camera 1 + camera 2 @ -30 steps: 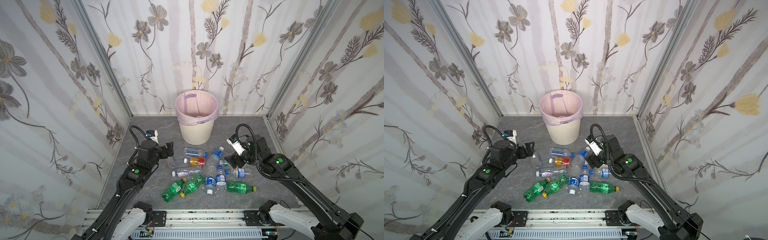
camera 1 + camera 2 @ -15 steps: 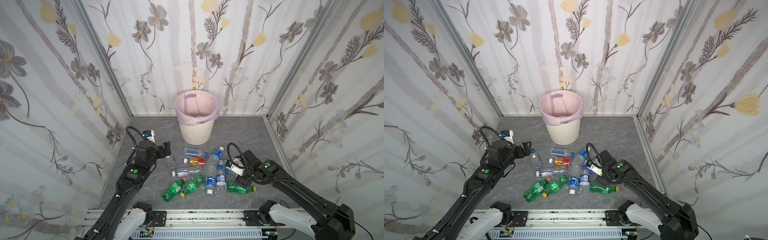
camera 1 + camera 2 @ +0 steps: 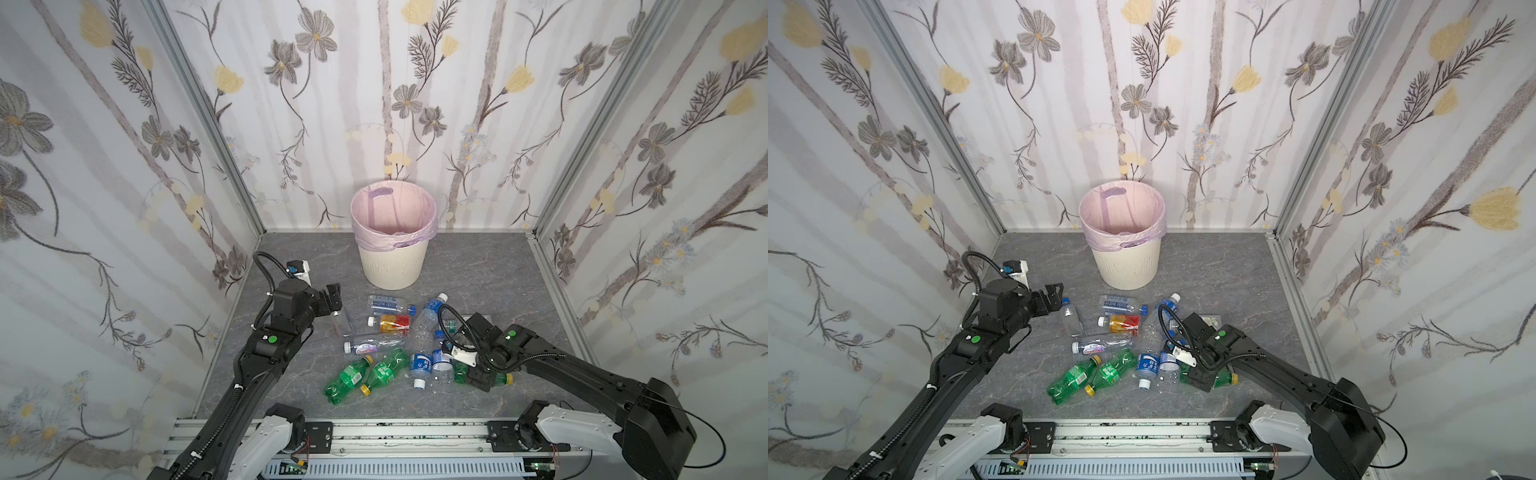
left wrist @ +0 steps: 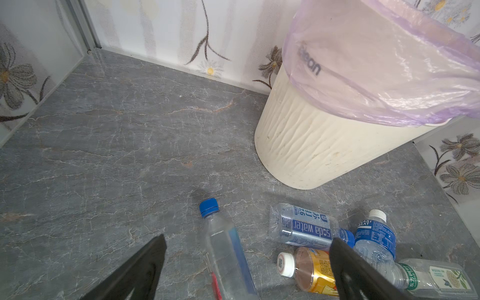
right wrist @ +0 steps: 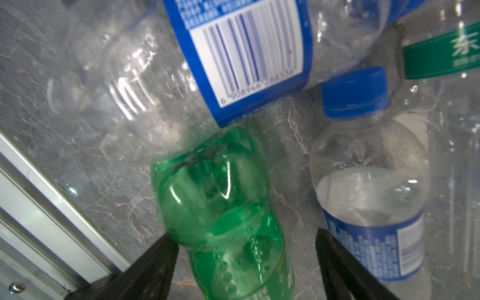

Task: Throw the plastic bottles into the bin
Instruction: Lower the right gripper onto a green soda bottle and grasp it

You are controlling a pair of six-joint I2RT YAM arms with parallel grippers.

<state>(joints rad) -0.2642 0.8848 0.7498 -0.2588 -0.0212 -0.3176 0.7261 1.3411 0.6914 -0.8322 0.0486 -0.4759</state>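
Note:
The bin [image 3: 392, 257] stands at the back middle, cream with a pink liner, also seen in the left wrist view [image 4: 324, 145]. Several plastic bottles lie in a pile in front of it. My right gripper [image 5: 245, 237] is low at the pile's right front, open, its fingers straddling a green bottle [image 5: 215, 187] [image 3: 459, 372]; one finger touches it, the other stands off. My left gripper [image 4: 246, 241] [image 3: 334, 297] hangs open over a clear blue-capped bottle [image 4: 223, 249] [image 3: 343, 320] at the pile's left edge. A red-orange labelled bottle [image 3: 392, 323] lies mid-pile.
Floral walls close in the grey floor on three sides. A metal rail [image 3: 374, 432] runs along the front, close to my right gripper. Two more green bottles [image 3: 349, 378] [image 3: 384, 370] lie at the pile's front left, and blue-labelled ones [image 3: 420, 363] beside the right gripper.
My right arm has dropped from above the pile down to the green bottle at its front right, and its jaws have narrowed. My left gripper has pulled slightly back to the left, still open.

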